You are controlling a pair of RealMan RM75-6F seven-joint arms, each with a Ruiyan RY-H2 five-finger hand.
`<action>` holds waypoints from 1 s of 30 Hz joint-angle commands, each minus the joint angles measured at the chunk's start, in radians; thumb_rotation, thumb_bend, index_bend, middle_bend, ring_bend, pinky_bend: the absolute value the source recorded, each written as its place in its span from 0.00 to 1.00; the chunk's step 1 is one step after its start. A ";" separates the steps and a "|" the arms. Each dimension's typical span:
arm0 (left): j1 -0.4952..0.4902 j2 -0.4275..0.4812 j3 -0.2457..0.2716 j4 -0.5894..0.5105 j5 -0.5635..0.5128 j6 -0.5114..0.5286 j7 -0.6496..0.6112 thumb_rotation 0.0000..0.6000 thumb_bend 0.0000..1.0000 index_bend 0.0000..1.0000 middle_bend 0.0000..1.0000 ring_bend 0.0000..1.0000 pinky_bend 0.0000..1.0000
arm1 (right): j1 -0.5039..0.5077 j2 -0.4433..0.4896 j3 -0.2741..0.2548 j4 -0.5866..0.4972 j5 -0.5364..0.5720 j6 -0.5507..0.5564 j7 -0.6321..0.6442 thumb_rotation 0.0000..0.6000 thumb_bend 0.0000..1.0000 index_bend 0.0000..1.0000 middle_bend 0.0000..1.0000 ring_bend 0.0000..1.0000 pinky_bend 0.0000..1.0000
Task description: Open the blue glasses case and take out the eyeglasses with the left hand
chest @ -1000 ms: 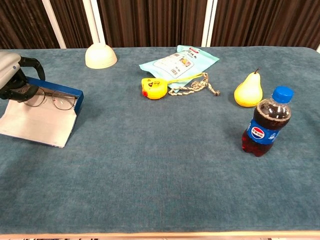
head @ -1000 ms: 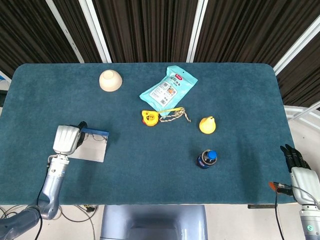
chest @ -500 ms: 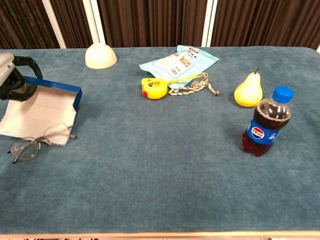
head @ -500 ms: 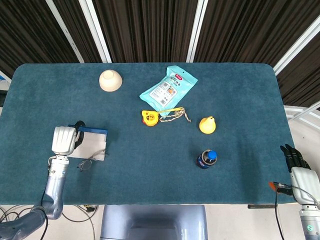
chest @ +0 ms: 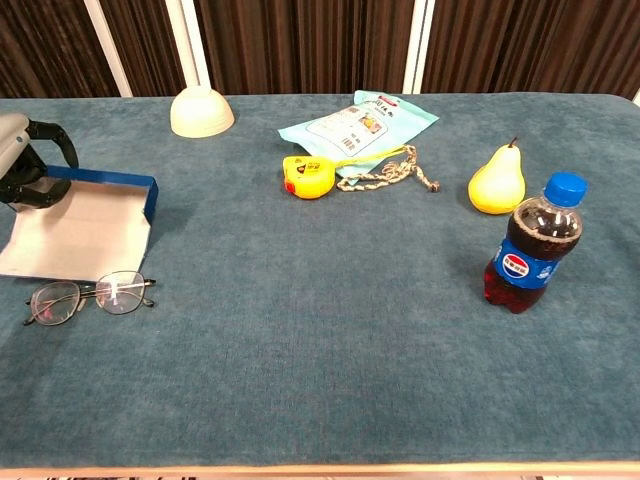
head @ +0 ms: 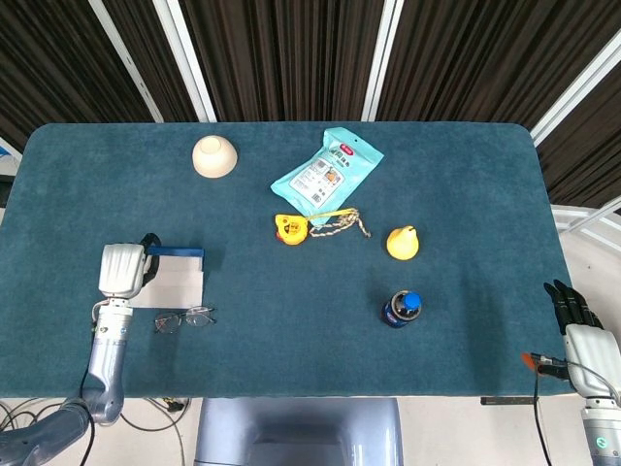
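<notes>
Case (chest: 85, 222) lies open and tilted near the table's (head: 291, 369) left edge — glasses (chest: 90, 296) sit on the cloth just in front of it. Left hand (chest: 25, 160) curls round the case's far corner; right hand (head: 572, 309) idles off-table, grip unclear.

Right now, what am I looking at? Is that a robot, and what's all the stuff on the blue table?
Yes, it's a robot with two arms ending in hands. One picture looks down from its head; the other looks forward from its chest. Its left hand rests at the edge of an open blue glasses case. The eyeglasses lie on the table just in front of the case, held by nothing. The right hand waits off the table's corner, empty. Also there: a bowl turned upside down, a snack bag, a yellow tape measure, a pear and a cola bottle.
</notes>
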 commanded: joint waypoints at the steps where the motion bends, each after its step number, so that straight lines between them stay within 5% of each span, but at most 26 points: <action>1: -0.003 0.025 -0.027 -0.057 -0.035 -0.032 0.053 1.00 0.21 0.29 1.00 0.92 1.00 | 0.000 0.000 0.000 -0.001 -0.001 0.000 0.000 1.00 0.19 0.00 0.00 0.00 0.21; 9: 0.014 0.108 -0.044 -0.215 -0.068 -0.045 0.142 1.00 0.21 0.28 1.00 0.93 1.00 | -0.001 0.001 -0.001 -0.001 -0.004 0.002 0.002 1.00 0.19 0.00 0.00 0.00 0.21; 21: 0.111 0.352 0.051 -0.794 -0.183 -0.083 0.424 1.00 0.31 0.42 1.00 0.97 1.00 | 0.001 0.003 -0.003 -0.001 -0.007 -0.002 0.009 1.00 0.19 0.00 0.00 0.00 0.21; 30: 0.119 0.360 0.083 -0.933 -0.333 -0.085 0.581 1.00 0.31 0.44 1.00 0.98 1.00 | 0.001 0.006 -0.003 -0.003 -0.008 -0.004 0.017 1.00 0.19 0.00 0.00 0.00 0.21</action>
